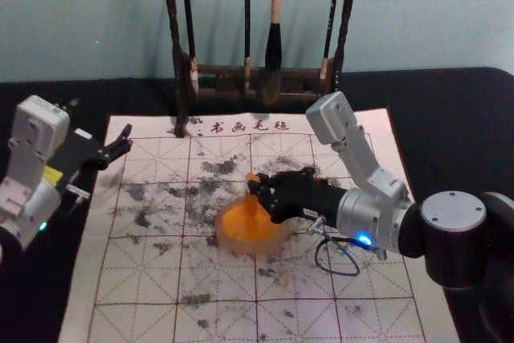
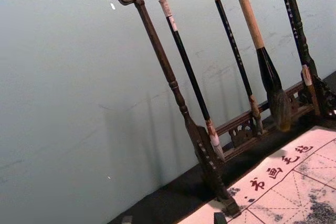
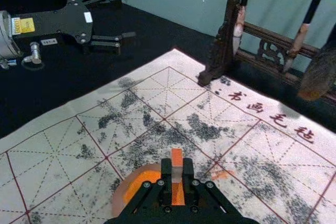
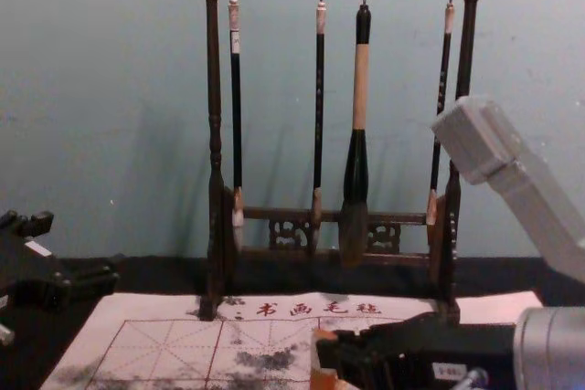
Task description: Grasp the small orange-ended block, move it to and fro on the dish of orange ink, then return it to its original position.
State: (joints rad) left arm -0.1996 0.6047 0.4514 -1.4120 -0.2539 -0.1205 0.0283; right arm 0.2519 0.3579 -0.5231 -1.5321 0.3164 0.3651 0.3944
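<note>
Clamping block point(image 3: 177, 157) in right hand point(image 3: 177, 169) over dish point(image 1: 226, 240), inward from worktop's point(image 1: 458, 126) right edge.
Could skid dish by pressing too hard; resting left hand point(image 3: 123, 20), spread and empty, near left edge.

R arm point(image 1: 454, 238) comes in from the right, approx. level, R gripper point(image 1: 261, 188) out front nr. the middle, fingers point(image 3: 166, 174) pinched close tog. R wrist point(image 1: 371, 218) w/ blue light point(image 1: 364, 239) on. L arm point(image 1: 22, 202) idle at far left, green light point(image 1: 43, 226) on, L gripper point(image 1: 100, 122) jaws apart, prob. angled inward, dim in chest view.
</note>
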